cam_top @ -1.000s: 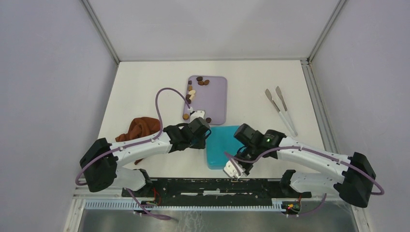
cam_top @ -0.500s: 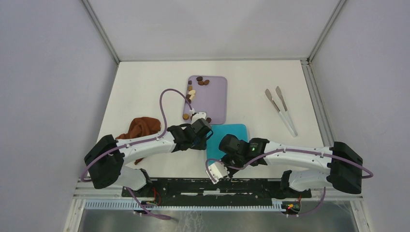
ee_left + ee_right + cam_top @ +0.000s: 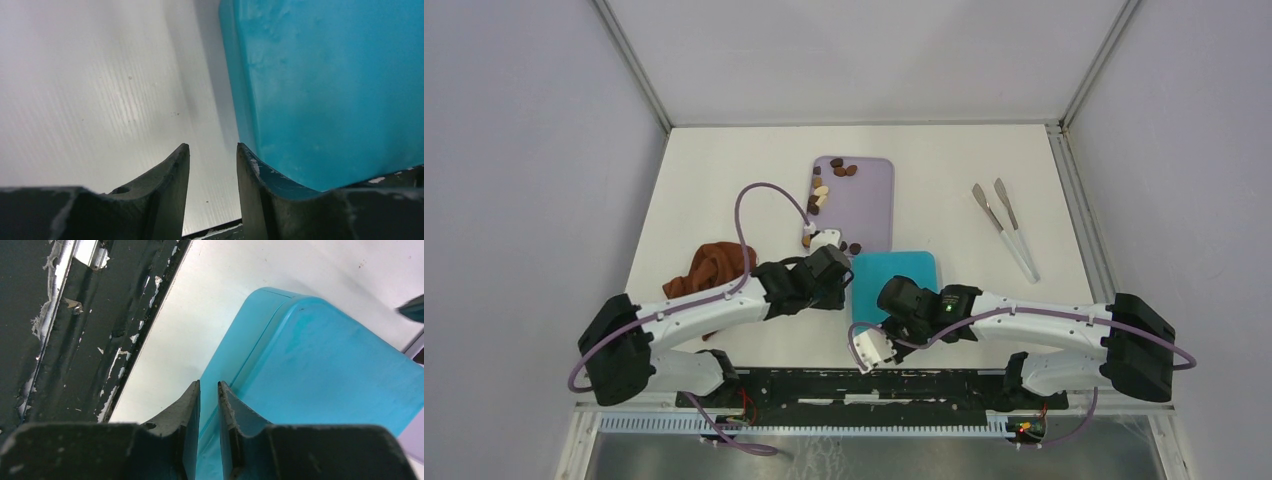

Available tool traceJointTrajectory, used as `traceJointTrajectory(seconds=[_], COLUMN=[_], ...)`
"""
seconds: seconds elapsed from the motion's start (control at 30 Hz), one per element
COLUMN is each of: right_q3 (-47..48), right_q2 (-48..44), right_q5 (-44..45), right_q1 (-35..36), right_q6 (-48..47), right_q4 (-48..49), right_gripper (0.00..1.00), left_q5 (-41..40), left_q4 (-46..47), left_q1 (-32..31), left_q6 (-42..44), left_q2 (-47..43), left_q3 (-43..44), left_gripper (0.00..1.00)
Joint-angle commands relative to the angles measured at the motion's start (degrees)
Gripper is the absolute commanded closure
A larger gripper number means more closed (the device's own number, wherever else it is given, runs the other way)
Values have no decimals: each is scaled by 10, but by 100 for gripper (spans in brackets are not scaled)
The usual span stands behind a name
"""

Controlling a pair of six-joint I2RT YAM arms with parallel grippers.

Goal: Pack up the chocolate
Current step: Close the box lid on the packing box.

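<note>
Chocolate [image 3: 821, 192] on lilac tray [image 3: 869, 205], outside teal box [image 3: 894, 280].
Top: we see the tray just beyond the box. Left wrist: left gripper [image 3: 212, 147] parted, empty, one finger against the box. Right wrist: right gripper [image 3: 209, 386] nearly closed at the box edge; we cannot tell whether it grips.

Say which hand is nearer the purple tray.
Left. The left hand is at the near left corner of the purple tray; the right hand is across the teal box from it.

a robot lab test booth: bare grey panel walls [image 3: 524, 150] box in a white table [image 3: 724, 180].
</note>
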Motion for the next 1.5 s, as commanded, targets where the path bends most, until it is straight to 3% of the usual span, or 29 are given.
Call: traceJointTrajectory(seconds=[0.0, 0.13, 0.4, 0.67, 0.83, 1.03, 1.23, 1.37, 1.47], right_q3=[-7, -9, -7, -5, 25, 91, 80, 76, 66], right_q2=[-13, -14, -5, -6, -23, -71, -88, -55, -51], right_q5=[10, 0, -12, -24, -110, -228, -159, -172, -197], right_q1=[-8, -15, -18, -21, -39, -133, -245, -307, -352], right_q6=[4, 4, 4, 3, -18, -53, 0, 29, 41], right_q4=[6, 5, 1, -6, -56, -127, -63, -47, -36], right_gripper=[75, 74, 75, 74, 73, 72, 69, 69, 67], left_q5=[-15, 67, 202, 212, 198, 206, 211, 218, 225], left_q4=[-9, 65, 158, 164, 151, 166, 172, 179, 192], left_q1=[-2, -2, -2, -2, 5, 19, 29, 29, 29], left_q6=[-18, -2, 16, 15, 11, 8, 14, 18, 19], left_q2=[-86, -118, -33, 54, 90, 109, 123, 121, 89], left_q3=[-11, -28, -26, -14, -21, -39, -28, -14, 2], left_gripper=[53, 52, 59, 61, 62, 64, 63, 62, 55])
